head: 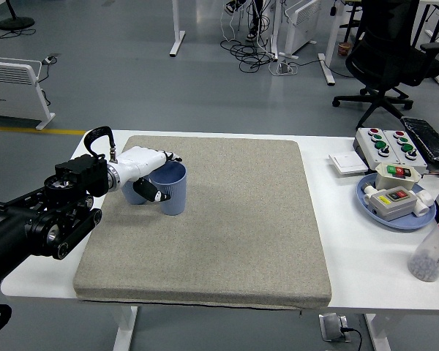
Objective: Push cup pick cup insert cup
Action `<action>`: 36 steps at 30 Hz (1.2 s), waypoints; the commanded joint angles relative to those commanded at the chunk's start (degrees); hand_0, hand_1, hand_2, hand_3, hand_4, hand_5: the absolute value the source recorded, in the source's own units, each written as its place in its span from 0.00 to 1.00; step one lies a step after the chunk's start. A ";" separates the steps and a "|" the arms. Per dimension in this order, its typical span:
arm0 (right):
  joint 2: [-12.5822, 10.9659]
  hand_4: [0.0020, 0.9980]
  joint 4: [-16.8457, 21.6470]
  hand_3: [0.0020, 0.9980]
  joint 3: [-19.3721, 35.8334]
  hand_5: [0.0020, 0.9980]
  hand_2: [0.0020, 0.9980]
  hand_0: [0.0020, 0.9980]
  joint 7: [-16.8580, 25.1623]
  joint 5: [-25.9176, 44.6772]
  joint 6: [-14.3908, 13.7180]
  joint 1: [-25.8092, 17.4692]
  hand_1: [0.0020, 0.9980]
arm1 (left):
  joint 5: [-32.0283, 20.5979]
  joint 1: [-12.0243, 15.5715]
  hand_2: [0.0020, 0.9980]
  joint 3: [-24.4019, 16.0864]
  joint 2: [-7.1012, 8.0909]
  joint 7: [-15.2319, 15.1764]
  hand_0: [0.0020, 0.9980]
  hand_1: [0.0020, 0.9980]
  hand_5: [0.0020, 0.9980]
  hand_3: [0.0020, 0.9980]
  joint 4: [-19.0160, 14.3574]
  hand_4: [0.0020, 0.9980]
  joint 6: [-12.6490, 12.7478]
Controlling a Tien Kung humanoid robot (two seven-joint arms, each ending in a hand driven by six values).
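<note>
Grey floor (132,80), black office chair (391,55), white heater (14,86)

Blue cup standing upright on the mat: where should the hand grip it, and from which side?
Grip the blue cup around its side wall just below the rim, coming from its left. It stands upright with its mouth open, and the left hand already sits there, fingers around it. A second cup stands behind the hand.

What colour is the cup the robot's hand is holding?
Blue. The cup shows clearly in the head view, on the grey mat.
</note>
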 joint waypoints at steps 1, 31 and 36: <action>0.00 0.17 0.00 0.60 0.00 0.39 0.71 0.73 0.00 0.02 0.00 0.00 0.67 | 0.10 0.05 0.83 -0.08 0.03 0.02 0.71 0.79 0.26 0.90 -0.32 0.80 -0.02; 0.04 0.17 -0.02 0.60 -0.32 0.39 0.71 0.73 0.11 0.61 0.02 -0.01 0.67 | -2.43 0.92 0.63 -2.33 0.99 0.16 0.57 0.63 0.22 0.84 -4.36 0.75 -0.46; 0.05 0.17 -0.02 0.60 -0.40 0.39 0.71 0.73 0.14 0.80 0.01 -0.07 0.67 | -2.08 1.47 0.63 -3.86 1.42 0.43 0.56 0.61 0.22 0.85 -6.43 0.75 -0.88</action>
